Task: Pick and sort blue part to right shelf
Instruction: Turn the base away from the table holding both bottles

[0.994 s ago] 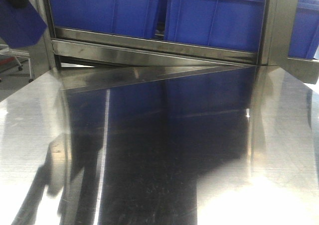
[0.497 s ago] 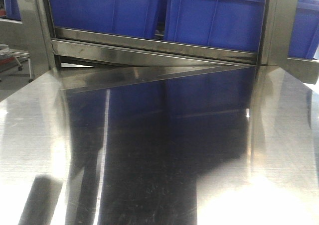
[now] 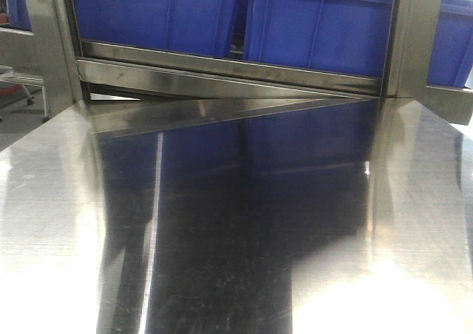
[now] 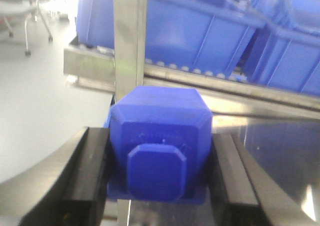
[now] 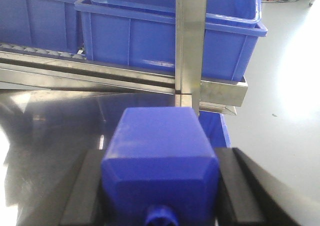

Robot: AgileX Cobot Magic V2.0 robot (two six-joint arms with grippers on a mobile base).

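- Blue on blue! Which arm has the blue part (image 4: 157, 126)?
- The left gripper (image 4: 159, 146) has one. It pinches the block from both sides. The cap (image 4: 156, 172) points back at the camera, so the long way of the block points forward, out of the jaws.
- And the right gripper (image 5: 161, 161)?
- It pinches a second part (image 5: 160, 141) the same way, cap at the wrist, flat end forward.
- Where is the shelf (image 5: 125, 81)?
- Straight ahead of both blocks. It is steel, with a post (image 5: 190, 41), small rollers (image 5: 30, 48) and big bins (image 5: 165, 31) on it.
- Do the blocks touch it?
- No. Both are held up in the air near the table (image 3: 244, 245), apart from the shelf. The front view shows no arm and no block.
- Which arm is closer to the right side?
- The right one, I think. Its camera shows the right end of the shelf and the floor (image 5: 280, 111) past it. The left camera shows the left end.
- So what comes next?
- My guess: the right arm goes forward, flat end first, to a free spot. I cannot tell where one is. Bins fill what I can see.
- What could go wrong?
- The post stands right in front of the second part. It may bump it.
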